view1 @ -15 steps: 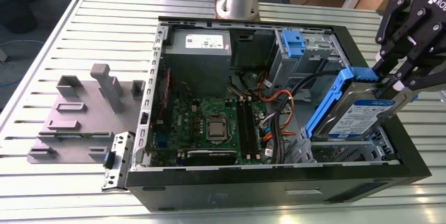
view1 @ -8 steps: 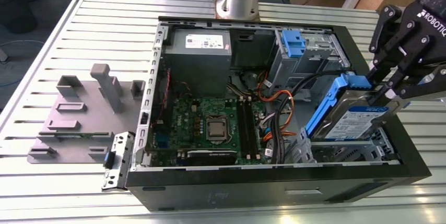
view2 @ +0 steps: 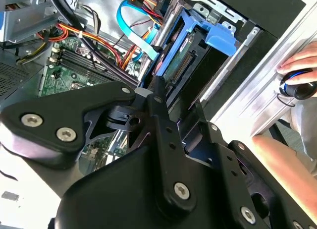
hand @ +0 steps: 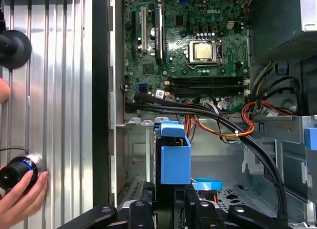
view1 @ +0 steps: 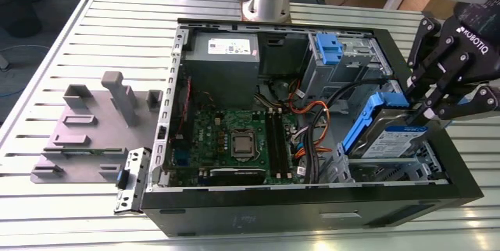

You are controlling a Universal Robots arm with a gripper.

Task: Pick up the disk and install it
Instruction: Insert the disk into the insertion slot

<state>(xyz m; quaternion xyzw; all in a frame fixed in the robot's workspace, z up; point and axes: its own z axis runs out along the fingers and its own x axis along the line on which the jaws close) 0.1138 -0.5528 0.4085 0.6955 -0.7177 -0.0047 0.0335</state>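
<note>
On the slatted aluminium bench (view1: pixel 47 58) lies the big black open-sided computer case (view1: pixel 312 219), its green motherboard (view1: pixel 234 140) bared. Toward the bench's edge on the exterior view's right, the black robot hand (view1: pixel 425 113) is clamped on the upper end of the flat silver hard disk with blue plastic side rails (view1: pixel 388 140). The disk stands tilted, with its lower end entering the grey metal drive bay (view1: pixel 390 172). Pickup looks done, while seating remains, as the disk is not yet all the way down in the bay.
</note>
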